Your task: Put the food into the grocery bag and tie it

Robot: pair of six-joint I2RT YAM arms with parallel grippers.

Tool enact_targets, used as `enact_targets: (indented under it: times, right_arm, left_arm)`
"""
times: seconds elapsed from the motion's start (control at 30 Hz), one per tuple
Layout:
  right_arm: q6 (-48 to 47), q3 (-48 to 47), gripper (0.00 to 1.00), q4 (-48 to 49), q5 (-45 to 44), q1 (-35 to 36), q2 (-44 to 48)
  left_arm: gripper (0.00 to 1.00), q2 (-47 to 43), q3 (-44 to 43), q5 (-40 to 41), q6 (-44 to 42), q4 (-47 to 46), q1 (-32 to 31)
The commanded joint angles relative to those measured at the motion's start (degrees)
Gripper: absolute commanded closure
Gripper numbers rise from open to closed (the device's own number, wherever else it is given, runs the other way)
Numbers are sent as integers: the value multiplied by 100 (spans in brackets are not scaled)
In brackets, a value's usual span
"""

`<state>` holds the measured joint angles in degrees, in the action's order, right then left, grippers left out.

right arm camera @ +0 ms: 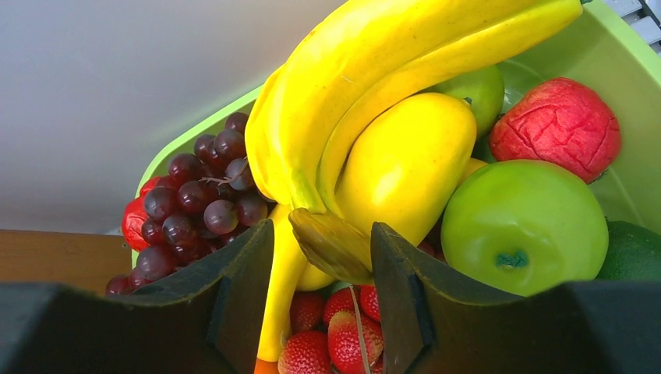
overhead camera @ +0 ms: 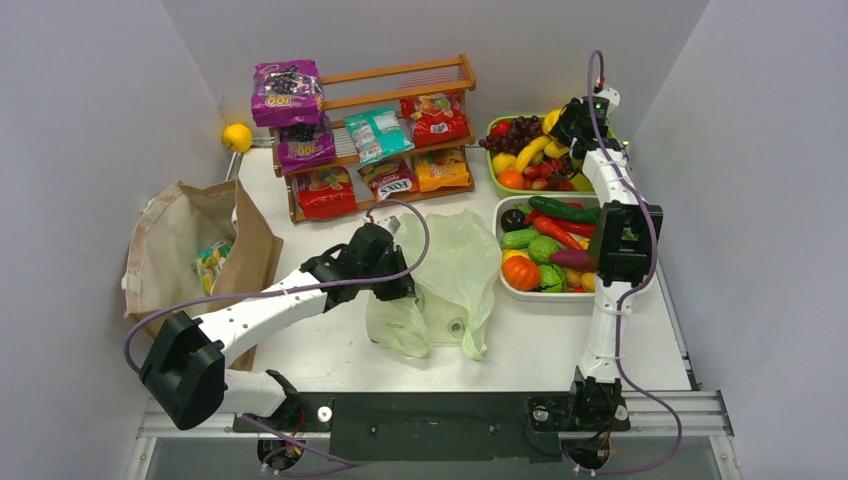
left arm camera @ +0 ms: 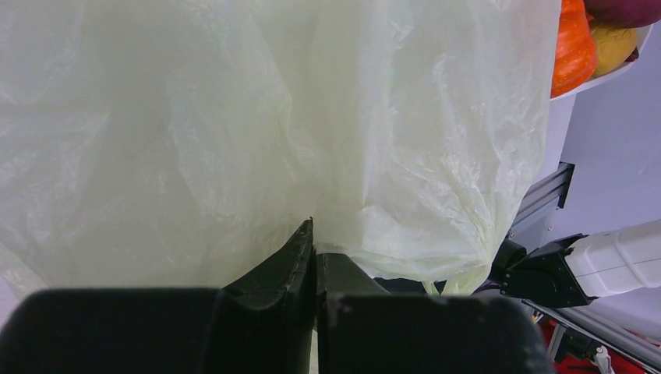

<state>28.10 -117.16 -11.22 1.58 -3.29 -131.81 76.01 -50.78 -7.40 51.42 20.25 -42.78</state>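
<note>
The pale green grocery bag lies crumpled mid-table and fills the left wrist view. My left gripper is shut on a fold of its left edge. Over the green fruit basket at the back right, my right gripper is open. Its jaws stand on either side of the brown stem of the yellow banana bunch, and the right finger touches the stem. Snack packets, one marked FOX'S, sit on the wooden rack.
A white tray of toy vegetables sits right of the bag. A brown paper bag stands at the left with a packet inside. A yellow ball rests by the back wall. Grapes, strawberries and a green apple crowd the bananas.
</note>
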Motion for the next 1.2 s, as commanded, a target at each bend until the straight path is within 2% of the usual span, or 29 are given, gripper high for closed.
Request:
enact_targets:
  times: [0.0,0.27,0.33,0.63,0.8,1.17]
  right_arm:
    - [-49,-30,55,49,52,30,-65]
    - [-314,-127,56,-221,15,15,-198]
    - [-317,-130,59,-239,17,21,-218]
    - [-330,-391,92,-586,-30,30,-117]
    - [-368,-450,100,-740,-10,100,139]
    - [-483,-223,100,-1041,-141,555,1246]
  left_arm:
    - [100,-121,26,-66,-62,-276,67]
    - [100,-120,45,-150,-67,-301,141]
    - [100,-120,9,-140,-95,-254,147]
    - [100,-192,22,-119,-88,-236,190]
    - [100,-193,34,-84,-29,-237,206]
    - [100,-216,-356,-67,-88,111,286]
